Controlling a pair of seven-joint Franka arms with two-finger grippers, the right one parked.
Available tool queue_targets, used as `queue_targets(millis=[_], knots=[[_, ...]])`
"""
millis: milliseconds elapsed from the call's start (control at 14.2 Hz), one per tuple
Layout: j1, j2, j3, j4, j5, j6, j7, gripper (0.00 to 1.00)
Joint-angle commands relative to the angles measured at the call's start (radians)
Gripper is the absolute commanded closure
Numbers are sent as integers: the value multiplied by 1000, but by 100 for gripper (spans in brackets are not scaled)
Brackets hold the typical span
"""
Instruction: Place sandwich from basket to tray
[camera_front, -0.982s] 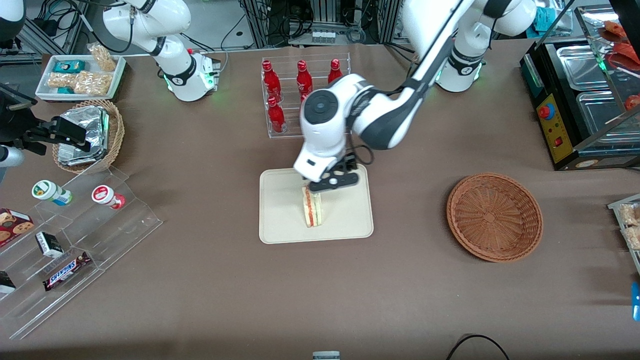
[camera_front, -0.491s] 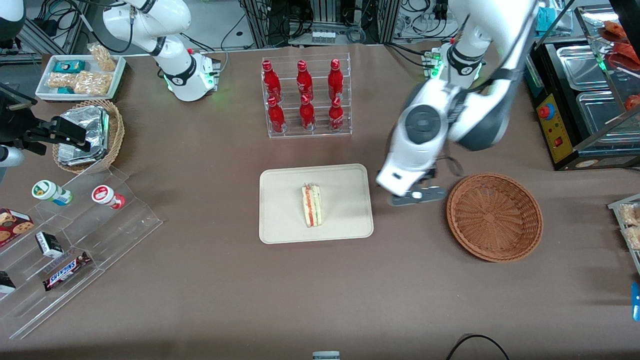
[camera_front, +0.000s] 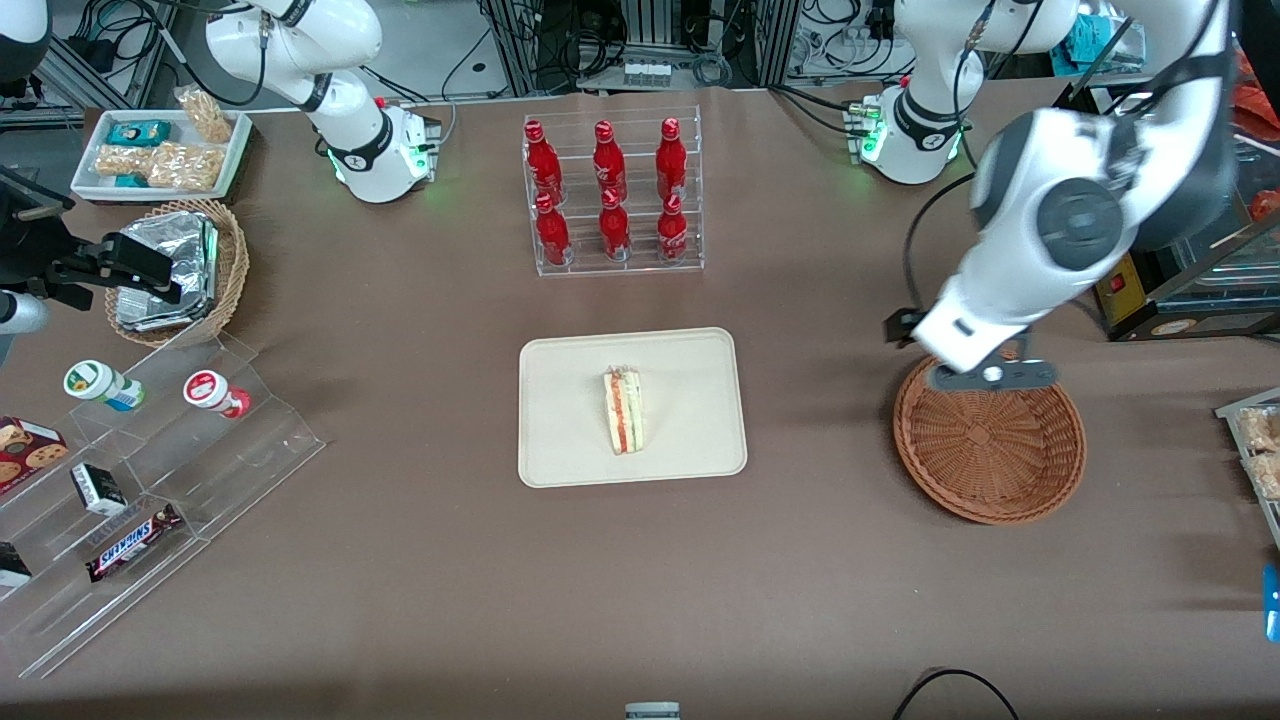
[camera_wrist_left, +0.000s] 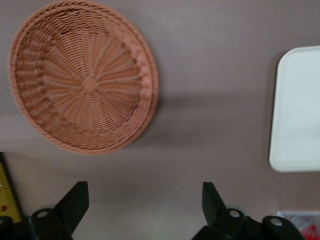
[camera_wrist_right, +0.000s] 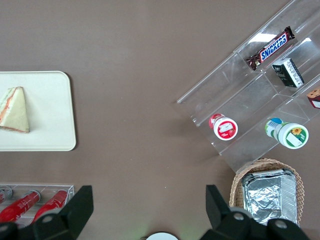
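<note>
Both end effector fingers wide apart, empty

Gripper: fingers spread, nothing between them, above the round reddish-brown wicker basket's rim.
Tray-basket lane: bare brown tablecloth.
Obstacle: clear rack of red bottles, farther from the front camera than the cream rectangular tray.

Even overhead light, bright enough. The basket throws a soft shadow on the table toward three o'clock in the wrist view. No glare whitens the tray. The gripper, fingers spread, looks slightly blurred.
</note>
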Motion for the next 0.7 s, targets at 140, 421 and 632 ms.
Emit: queue_targets(millis=[140, 421, 632], knots=[[125, -95, -20, 29, -20, -115, 168, 0], [256, -95, -99, 147, -23, -192, 263, 0], [265, -98, -85, 202, -22, -189, 264, 0]])
